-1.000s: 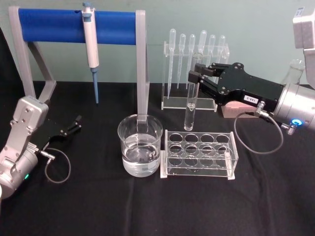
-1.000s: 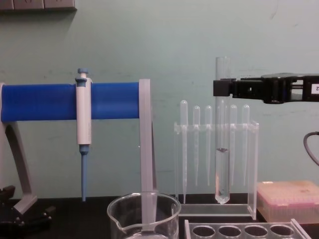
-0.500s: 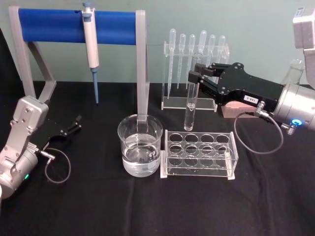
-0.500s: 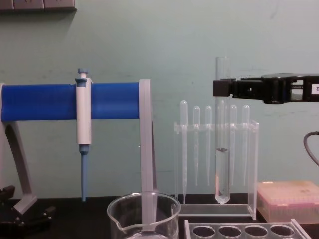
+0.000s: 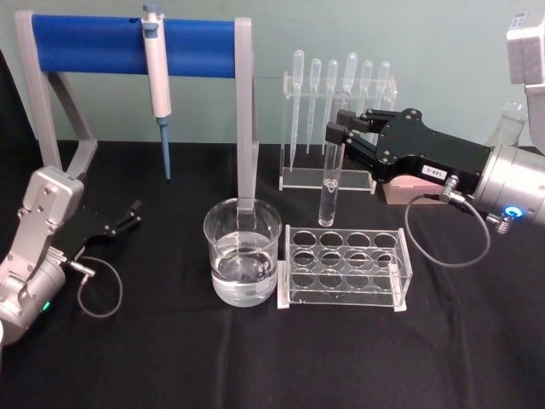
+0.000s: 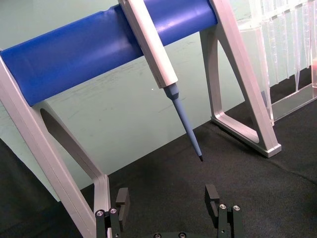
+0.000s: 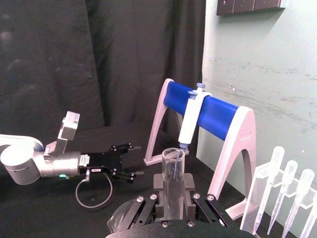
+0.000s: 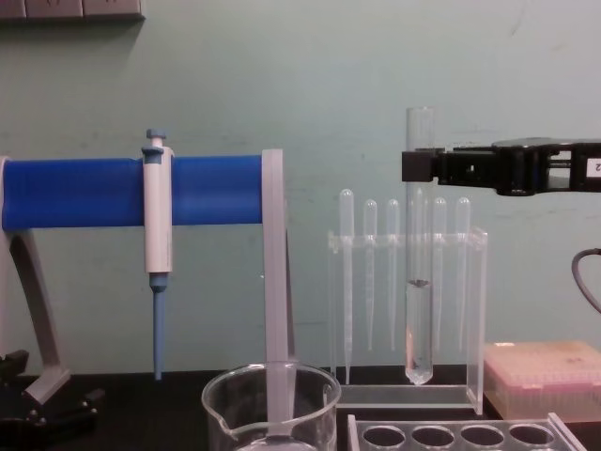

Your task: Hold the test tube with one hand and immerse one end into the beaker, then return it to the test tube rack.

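My right gripper (image 5: pixel 338 129) is shut on the upper part of the test tube (image 5: pixel 329 175), a long clear glass tube hanging upright above the clear tube rack (image 5: pixel 344 265). In the chest view the test tube (image 8: pixel 419 272) hangs from the right gripper (image 8: pixel 420 167), its rounded end well above the rack's holes and some liquid inside. The beaker (image 5: pixel 243 260), partly filled with clear liquid, stands left of the rack; its rim (image 8: pixel 270 388) is lower and to the left of the tube. In the right wrist view the tube's open rim (image 7: pixel 173 153) rises between the fingers. My left gripper (image 5: pixel 129 215) rests open at the table's left.
A blue-barred stand (image 5: pixel 136 43) holds a white and blue pipettor (image 5: pixel 157 81) at the back left. A clear rack of bulb pipettes (image 5: pixel 341 81) stands behind the tube. A pink box (image 8: pixel 543 376) sits at the right. Black cloth covers the table.
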